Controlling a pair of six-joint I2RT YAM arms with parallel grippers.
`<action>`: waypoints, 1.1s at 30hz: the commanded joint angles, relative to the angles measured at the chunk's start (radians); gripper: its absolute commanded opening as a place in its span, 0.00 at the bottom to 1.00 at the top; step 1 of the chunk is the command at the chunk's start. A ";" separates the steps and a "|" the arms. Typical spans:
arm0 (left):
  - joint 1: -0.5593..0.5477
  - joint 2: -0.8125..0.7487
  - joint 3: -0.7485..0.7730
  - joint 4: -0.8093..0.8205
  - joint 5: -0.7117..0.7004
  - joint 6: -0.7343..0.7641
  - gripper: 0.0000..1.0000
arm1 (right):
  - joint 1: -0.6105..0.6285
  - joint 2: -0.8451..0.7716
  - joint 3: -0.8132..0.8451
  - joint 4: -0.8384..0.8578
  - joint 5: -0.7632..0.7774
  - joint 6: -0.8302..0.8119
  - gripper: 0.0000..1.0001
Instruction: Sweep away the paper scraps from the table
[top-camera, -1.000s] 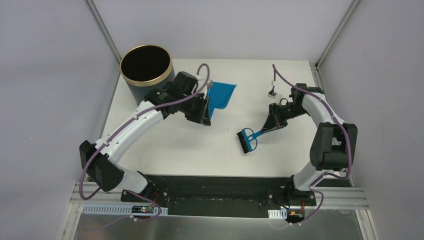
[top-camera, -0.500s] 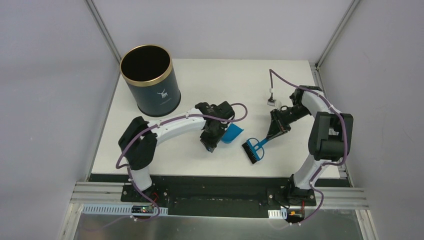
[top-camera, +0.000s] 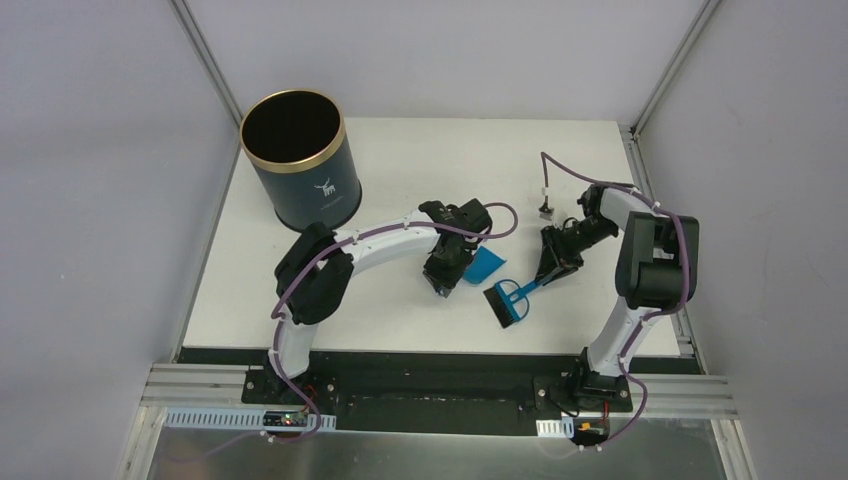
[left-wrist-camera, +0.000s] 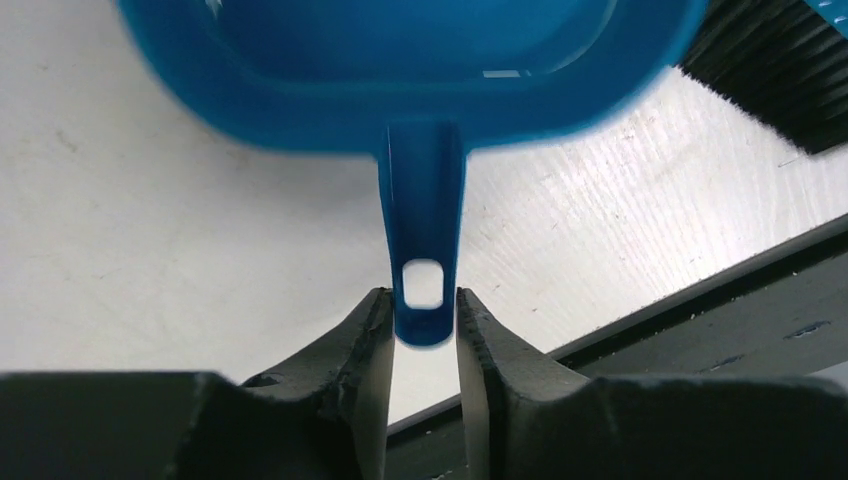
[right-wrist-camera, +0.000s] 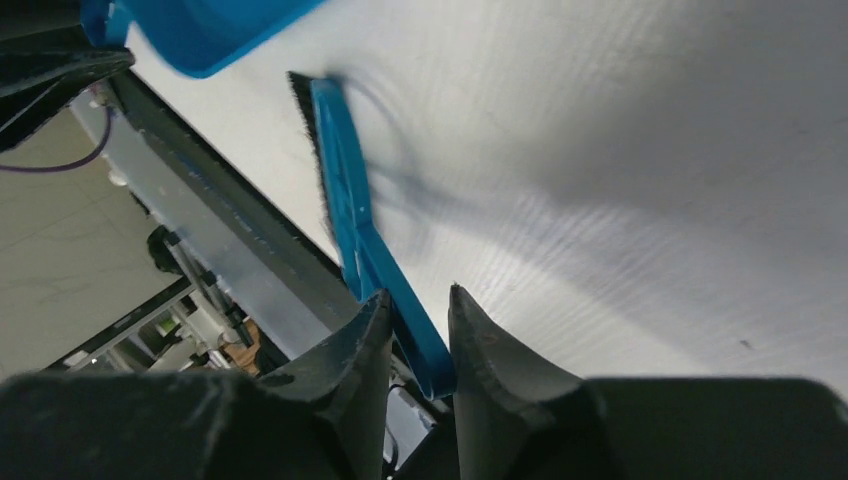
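Observation:
The blue dustpan (top-camera: 486, 264) lies on the white table (top-camera: 420, 170) near the front middle. My left gripper (top-camera: 441, 283) is opening around the tip of the dustpan's handle (left-wrist-camera: 422, 300). Just to the right, the blue brush (top-camera: 506, 300) rests bristles-down on the table. My right gripper (top-camera: 549, 274) stands slightly open around the brush handle (right-wrist-camera: 400, 310), which crosses the gap slantwise and loose. In the left wrist view the brush's black bristles (left-wrist-camera: 775, 80) lie close by the dustpan (left-wrist-camera: 400, 60). No paper scraps show in any view.
The dark navy, gold-rimmed bin (top-camera: 300, 160) stands at the table's back left corner. The black rail (top-camera: 400, 356) runs along the front edge, close below the dustpan and brush. The right arm's cable (top-camera: 545, 205) loops over the table's right half.
The left arm brought the dustpan down beside the brush. The right arm drew the brush slightly toward it and loosened its jaws.

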 joint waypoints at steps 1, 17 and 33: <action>-0.009 0.038 0.051 0.007 -0.012 0.032 0.31 | -0.004 -0.042 -0.019 0.152 0.134 0.081 0.32; 0.120 -0.370 -0.085 -0.006 -0.136 0.087 0.49 | -0.016 -0.395 0.030 0.318 0.336 0.297 1.00; 0.209 -0.829 -0.604 0.442 -0.256 0.189 0.84 | -0.027 -0.717 -0.338 0.860 0.340 0.416 1.00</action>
